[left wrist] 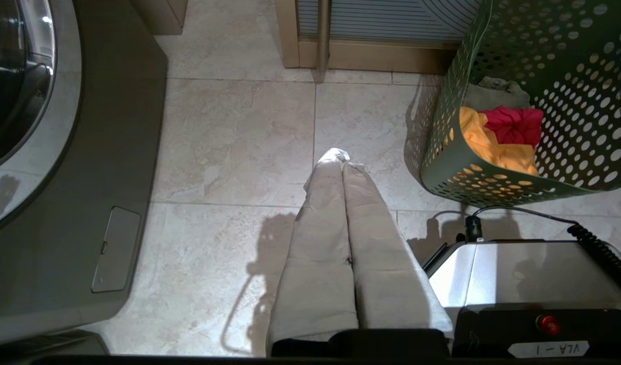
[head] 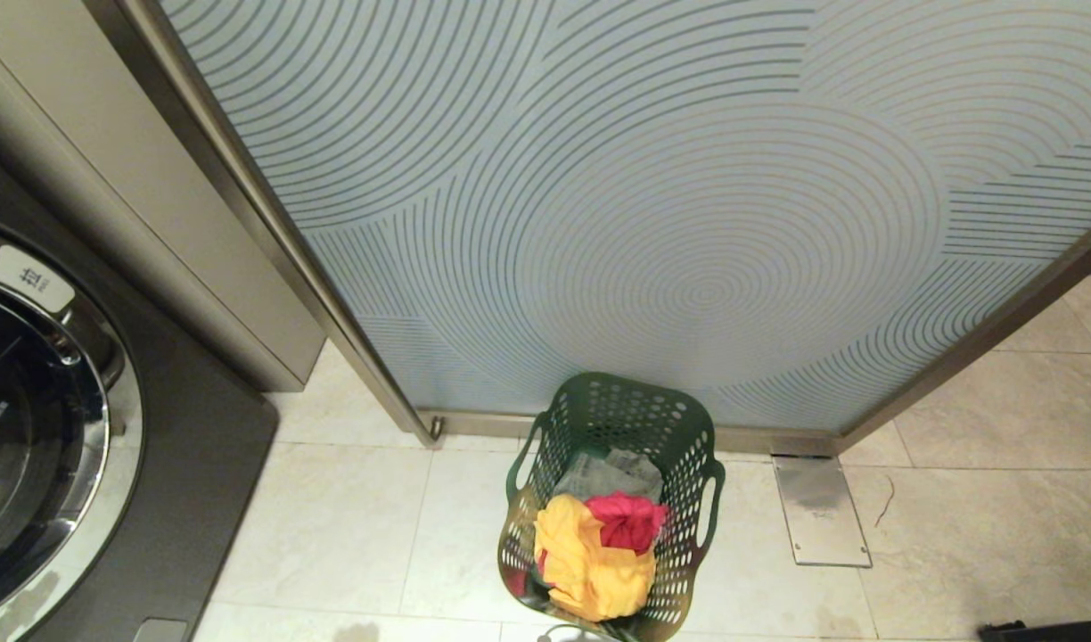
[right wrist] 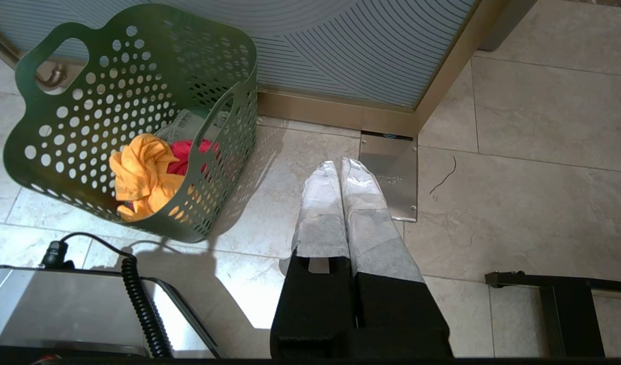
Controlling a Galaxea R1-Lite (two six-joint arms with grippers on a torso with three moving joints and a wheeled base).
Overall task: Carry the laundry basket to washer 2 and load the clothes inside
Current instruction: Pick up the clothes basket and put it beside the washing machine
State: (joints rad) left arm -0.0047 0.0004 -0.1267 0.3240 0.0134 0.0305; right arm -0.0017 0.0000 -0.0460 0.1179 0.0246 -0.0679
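1. Head view: the laundry basket [head: 613, 499] stands upright on the tiled floor [head: 349, 526], close in front of a frosted glass panel [head: 652, 205] with curved line patterns. Neither arm shows in this view.
2. The clothes lie inside the basket: a yellow garment [head: 586, 562] nearest the camera, a pink-red garment [head: 630, 520] touching it, and a grey garment [head: 610, 475] behind both, toward the glass panel.
3. A dark grey front-load washer [head: 180, 481] with a chrome-rimmed round door [head: 55, 419] sits at the left edge, well apart from the basket. Its number label cannot be read in any view.
4. Left wrist view: the left gripper [left wrist: 337, 155] hangs above bare floor between washer and basket, cloth-wrapped fingers [left wrist: 320, 213] pressed together, holding nothing.
5. Right wrist view: the right gripper [right wrist: 337, 165] hangs above the floor beside the basket, near a metal floor plate [right wrist: 391, 172]; its fingers [right wrist: 320, 208] are pressed together, empty.
6. The robot's shiny base [right wrist: 62, 304] and a coiled black cable [right wrist: 138, 299] lie just beside the basket.
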